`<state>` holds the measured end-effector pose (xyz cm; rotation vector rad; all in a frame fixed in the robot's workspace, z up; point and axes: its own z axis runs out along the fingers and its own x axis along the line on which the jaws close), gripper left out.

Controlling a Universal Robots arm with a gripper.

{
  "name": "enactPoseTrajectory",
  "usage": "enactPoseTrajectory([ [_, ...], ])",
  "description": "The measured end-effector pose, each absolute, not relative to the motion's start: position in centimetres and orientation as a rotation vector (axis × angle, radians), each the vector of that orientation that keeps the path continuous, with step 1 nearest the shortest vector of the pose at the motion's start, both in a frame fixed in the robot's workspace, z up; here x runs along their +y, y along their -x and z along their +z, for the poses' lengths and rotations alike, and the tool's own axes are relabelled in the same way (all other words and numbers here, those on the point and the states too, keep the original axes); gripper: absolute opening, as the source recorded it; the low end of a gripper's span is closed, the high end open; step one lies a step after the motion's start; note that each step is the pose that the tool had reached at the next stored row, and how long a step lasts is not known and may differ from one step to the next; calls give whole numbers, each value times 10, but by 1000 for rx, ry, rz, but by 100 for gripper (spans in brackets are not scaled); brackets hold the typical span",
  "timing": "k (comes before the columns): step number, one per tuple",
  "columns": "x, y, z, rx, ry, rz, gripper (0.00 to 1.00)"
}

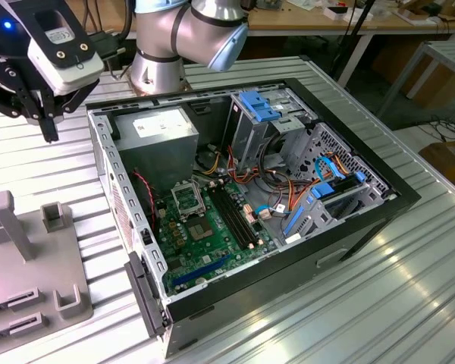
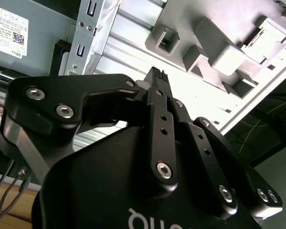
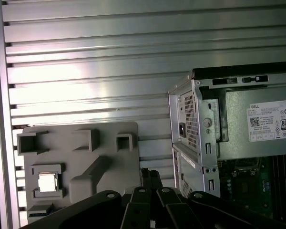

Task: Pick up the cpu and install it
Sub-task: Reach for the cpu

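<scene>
Gripper (image 3: 150, 175), closed and empty, hangs over ribbed table (image 3: 86, 57) between grey tray (image 3: 109, 157) holding cpu (image 3: 47, 182) and open computer case (image 3: 200, 119).

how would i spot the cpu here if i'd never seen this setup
Beside the open computer case lies a flat grey fixture plate on the ribbed metal table. In a square holder on it sits the cpu, a small thin chip. Its pale shiny silver top sets it apart from the plate's matte grey blocks.

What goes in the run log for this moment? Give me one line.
stage: cpu not yet picked | hand: shut, empty, over table near grey holder and computer case | cpu: lying in grey holder
</scene>
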<state>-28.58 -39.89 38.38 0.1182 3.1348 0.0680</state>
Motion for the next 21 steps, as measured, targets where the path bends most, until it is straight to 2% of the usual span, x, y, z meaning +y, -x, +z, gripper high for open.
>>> enactPoseTrajectory([
  [21,-399,302,383,3135,-118,68,12],
])
